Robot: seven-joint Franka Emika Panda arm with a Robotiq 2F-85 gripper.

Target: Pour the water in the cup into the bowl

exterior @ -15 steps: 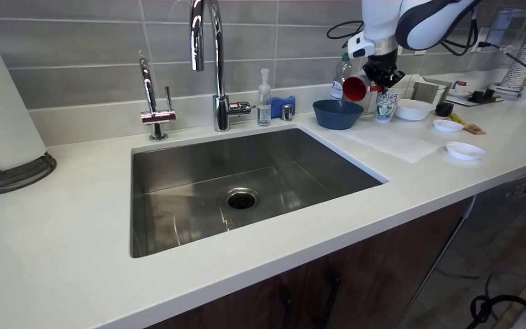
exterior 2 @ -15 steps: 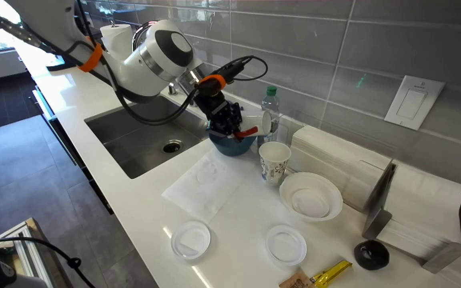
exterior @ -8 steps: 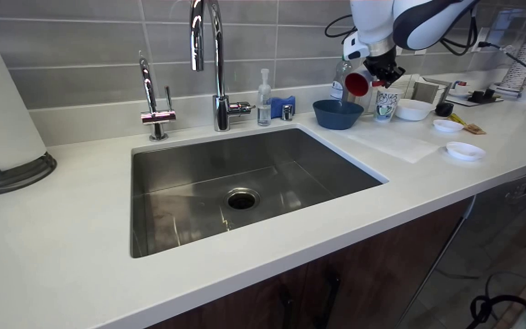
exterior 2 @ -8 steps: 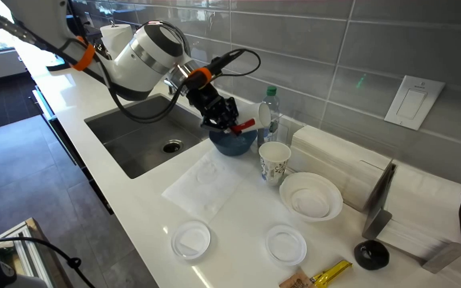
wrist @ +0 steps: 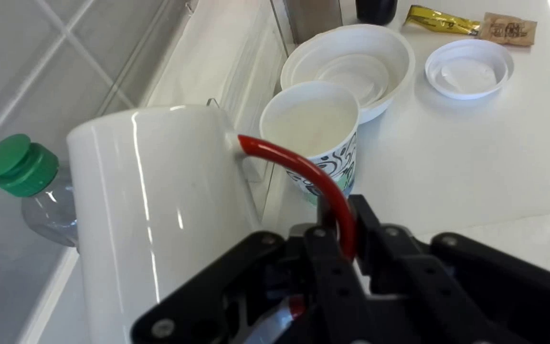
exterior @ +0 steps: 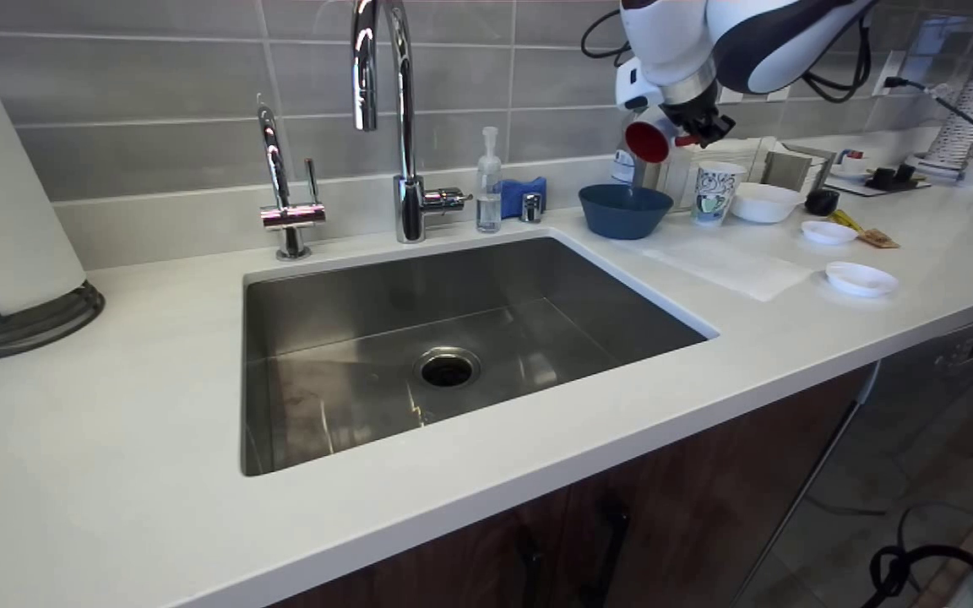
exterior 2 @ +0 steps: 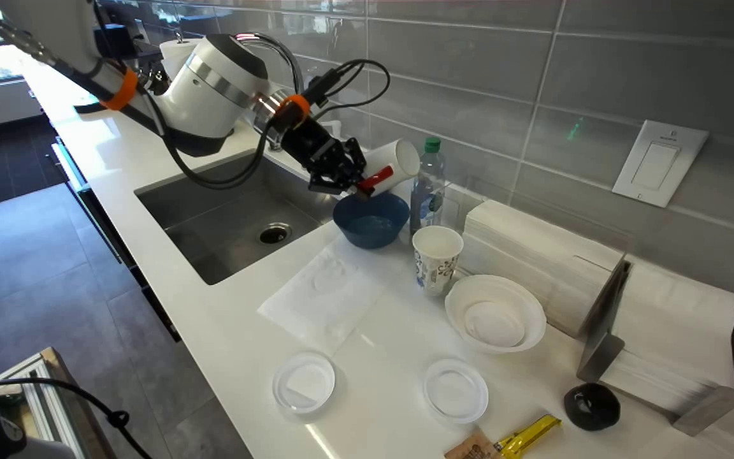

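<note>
Observed gripper closed to the thickness of a red handle, with that handle pinched between both fingertips. Found white mug held by this grip, with body just beside the fingers, to their left in the wrist view, and with handle curving across into the pinch. Noted mug tilted past level in both exterior views, with base raised and mouth lowered. In an exterior view, saw red inside facing outward and down, above the blue bowl and apart from its rim. Found bowl upright on the counter, just beside the sink, lower than both gripper and mug. Unable to tell contents of mug or bowl. Recorded paper cup upright on the counter near the bowl. Recorded green-capped bottle upright beside the bowl, close to the tile wall, partly hidden behind mug in the wrist view.
</note>
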